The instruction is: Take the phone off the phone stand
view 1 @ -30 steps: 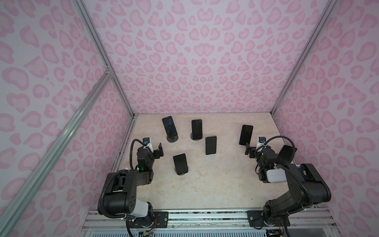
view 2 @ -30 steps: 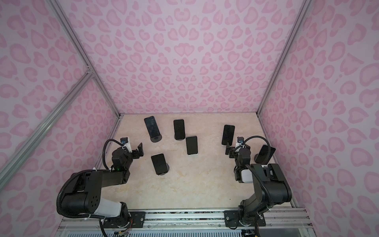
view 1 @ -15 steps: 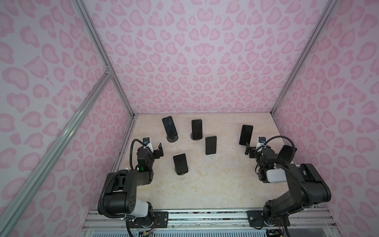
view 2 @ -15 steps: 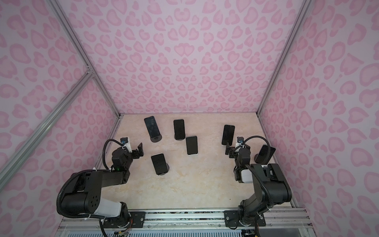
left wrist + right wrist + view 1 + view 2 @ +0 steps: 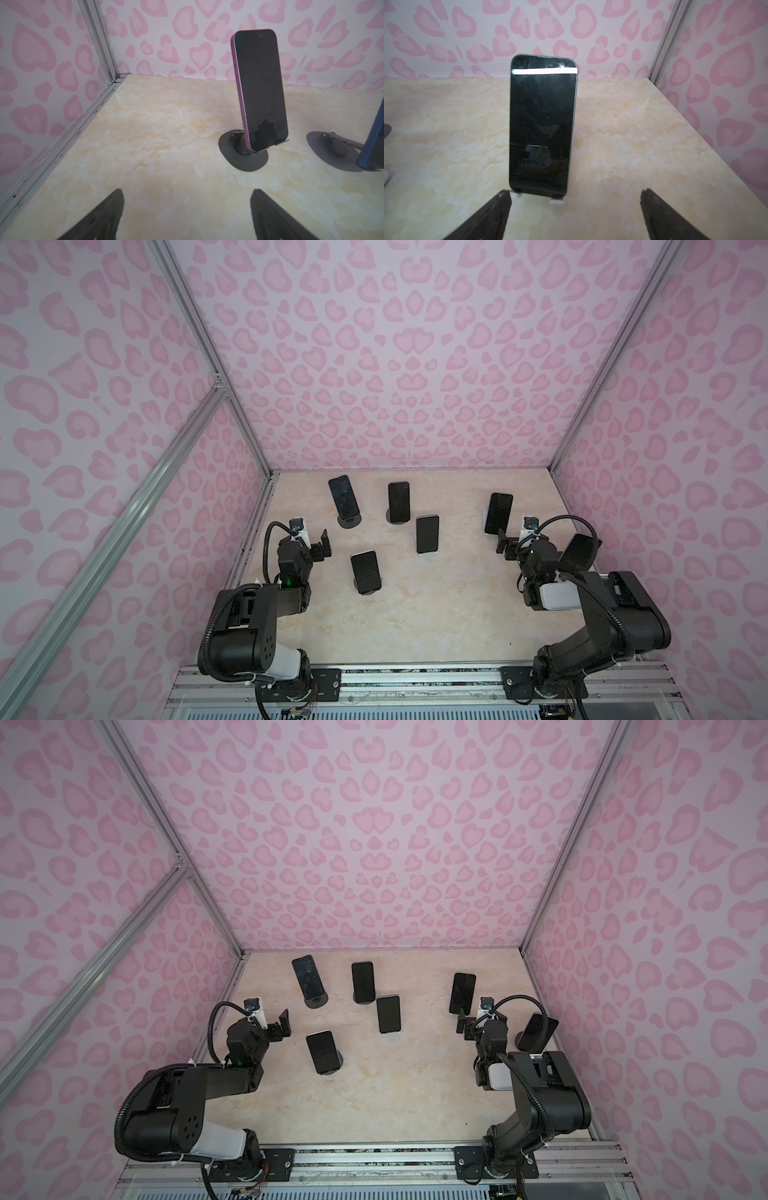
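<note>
Right wrist view: the phone [image 5: 542,126] is propped on the white phone stand [image 5: 556,201], just short of which the right gripper [image 5: 575,191] is held released; that stand could be toppled by an off-centre pinch.

Six phones stand on one table [image 5: 415,622]: the eleven o'clock phone [image 5: 344,497], the twelve o'clock phone [image 5: 399,502], the one o'clock phone [image 5: 427,534], the two o'clock phone [image 5: 498,513], the three o'clock phone [image 5: 579,552] and the nine o'clock phone [image 5: 365,571].

Five stands show plainly. Three are dark and round: the eleven o'clock stand [image 5: 239,158], the twelve o'clock stand [image 5: 324,153] and the nine o'clock stand [image 5: 340,1061]. Two are white: the one o'clock stand [image 5: 428,554] and the two o'clock stand [image 5: 556,201]. A sixth, at three o'clock, is mostly hidden.

There are two robot arms: the left arm [image 5: 249,614] and the right arm [image 5: 623,614].
</note>
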`<state>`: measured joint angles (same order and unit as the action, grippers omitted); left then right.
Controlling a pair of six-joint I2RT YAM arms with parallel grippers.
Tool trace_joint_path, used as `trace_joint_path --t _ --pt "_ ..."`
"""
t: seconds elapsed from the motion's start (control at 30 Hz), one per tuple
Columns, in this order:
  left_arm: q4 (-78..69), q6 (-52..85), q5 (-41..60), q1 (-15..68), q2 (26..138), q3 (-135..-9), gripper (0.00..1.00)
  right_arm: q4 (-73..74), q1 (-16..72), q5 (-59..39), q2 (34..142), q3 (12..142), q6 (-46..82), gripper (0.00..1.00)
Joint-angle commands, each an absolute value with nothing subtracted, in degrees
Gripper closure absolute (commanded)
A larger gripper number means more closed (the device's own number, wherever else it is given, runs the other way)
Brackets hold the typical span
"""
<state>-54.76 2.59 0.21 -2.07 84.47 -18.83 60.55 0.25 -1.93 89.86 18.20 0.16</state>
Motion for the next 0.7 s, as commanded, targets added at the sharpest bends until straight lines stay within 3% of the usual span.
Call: trace_joint_path --t 0.0,0.67 --pt "-55.75 2.43 0.26 -2.02 84.48 -19.16 0.02 61.47 0.09 -2.11 89.81 17.96 -0.09 0.00" --pt "-55.78 2.44 0.26 -2.02 84.47 -19.15 0.02 61.09 0.02 -1.37 89.80 18.13 0.27 0.00"
